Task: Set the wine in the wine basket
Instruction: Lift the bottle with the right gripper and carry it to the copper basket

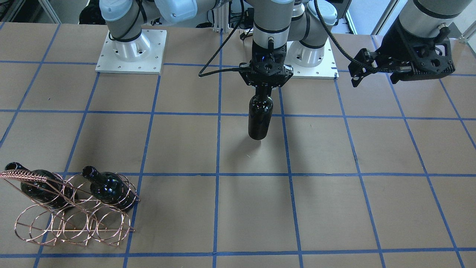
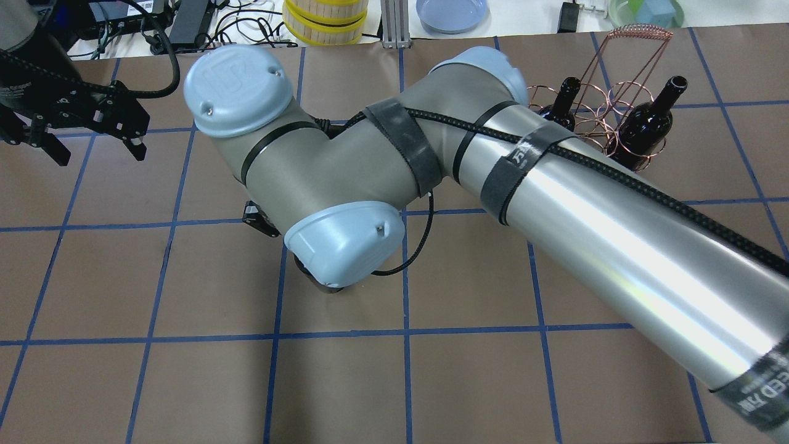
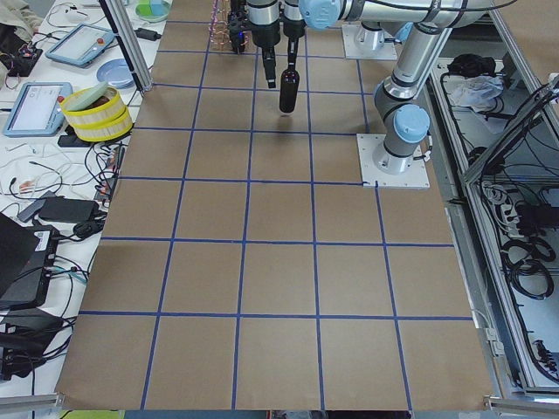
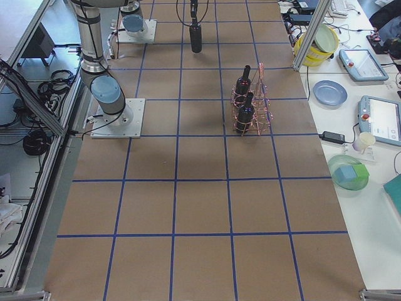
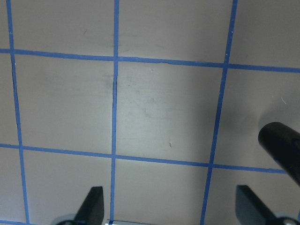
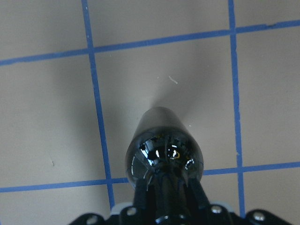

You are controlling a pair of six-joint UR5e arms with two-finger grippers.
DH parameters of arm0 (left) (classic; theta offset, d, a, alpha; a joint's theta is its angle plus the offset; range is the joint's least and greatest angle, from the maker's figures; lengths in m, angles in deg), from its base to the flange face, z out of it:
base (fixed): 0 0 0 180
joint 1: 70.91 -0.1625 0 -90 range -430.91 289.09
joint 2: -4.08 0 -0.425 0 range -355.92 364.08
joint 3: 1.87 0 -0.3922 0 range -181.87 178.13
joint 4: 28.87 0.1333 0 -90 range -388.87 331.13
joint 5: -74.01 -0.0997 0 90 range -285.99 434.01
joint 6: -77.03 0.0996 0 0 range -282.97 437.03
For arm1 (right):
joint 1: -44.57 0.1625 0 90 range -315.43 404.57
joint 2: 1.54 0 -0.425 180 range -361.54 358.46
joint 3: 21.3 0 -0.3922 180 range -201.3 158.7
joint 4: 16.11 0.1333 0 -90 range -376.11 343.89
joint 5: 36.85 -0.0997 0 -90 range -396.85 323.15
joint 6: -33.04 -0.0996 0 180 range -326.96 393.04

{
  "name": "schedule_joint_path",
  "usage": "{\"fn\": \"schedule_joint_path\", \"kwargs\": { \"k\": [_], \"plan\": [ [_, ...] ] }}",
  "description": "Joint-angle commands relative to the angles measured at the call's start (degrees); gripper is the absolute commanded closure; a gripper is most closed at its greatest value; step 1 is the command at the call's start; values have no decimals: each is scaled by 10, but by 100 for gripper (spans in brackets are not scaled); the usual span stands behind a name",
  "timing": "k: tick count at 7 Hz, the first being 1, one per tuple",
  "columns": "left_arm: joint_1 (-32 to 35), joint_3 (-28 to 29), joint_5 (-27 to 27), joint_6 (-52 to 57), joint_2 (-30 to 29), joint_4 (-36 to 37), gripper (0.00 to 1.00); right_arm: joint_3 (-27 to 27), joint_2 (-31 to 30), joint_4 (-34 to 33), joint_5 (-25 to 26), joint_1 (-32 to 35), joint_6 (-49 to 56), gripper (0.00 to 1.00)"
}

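Pinching the wine [image 1: 260,121], right pincer [image 1: 264,89] hangs well apart from the wine basket [image 1: 78,230] holding two bottles [image 1: 109,190]; left pincer [image 5: 169,206] spread.

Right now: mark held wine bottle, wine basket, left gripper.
held wine bottle [image 1: 260,119]: front-facing view, its body.
wine basket [image 1: 20,173]: front-facing view, its coiled handle.
left gripper [image 5: 171,204]: left wrist view, midway between fingertips.

light: bright, even, overhead | shadows: soft under wine [image 1: 260,119] | glare: on right arm [image 2: 616,246] | focus: sharp
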Motion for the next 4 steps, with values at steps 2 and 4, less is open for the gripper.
{"fn": "schedule_joint_path", "kwargs": {
  "k": [2, 4],
  "plan": [
    [0, 0, 0, 0, 0, 0, 0, 8, -95, 87, 7, -102, 90, 73],
    [0, 0, 0, 0, 0, 0, 0, 9, -139, 120, 14, -180, 130, 73]
  ]
}}
